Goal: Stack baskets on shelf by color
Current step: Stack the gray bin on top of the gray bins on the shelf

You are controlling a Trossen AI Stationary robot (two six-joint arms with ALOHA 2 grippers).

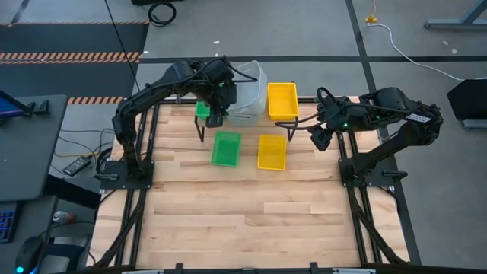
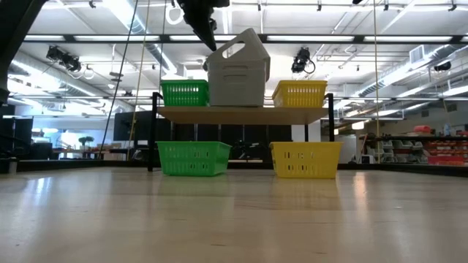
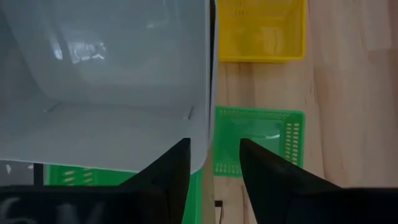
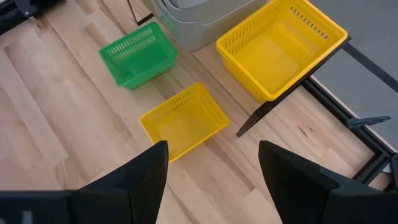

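left gripper (image 3: 211, 168) astride grey basket (image 3: 106, 81) wall | right gripper (image 4: 211, 171) spread | baskets empty

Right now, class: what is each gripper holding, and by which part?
The left gripper is closing on the tilted top grey basket at its side wall. The right gripper is open, holding nothing.

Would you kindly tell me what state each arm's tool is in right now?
Left tool: fingers astride the wall of the grey basket over the shelf; still closing.
Right tool: open, empty, to the right of the yellow basket on the table.
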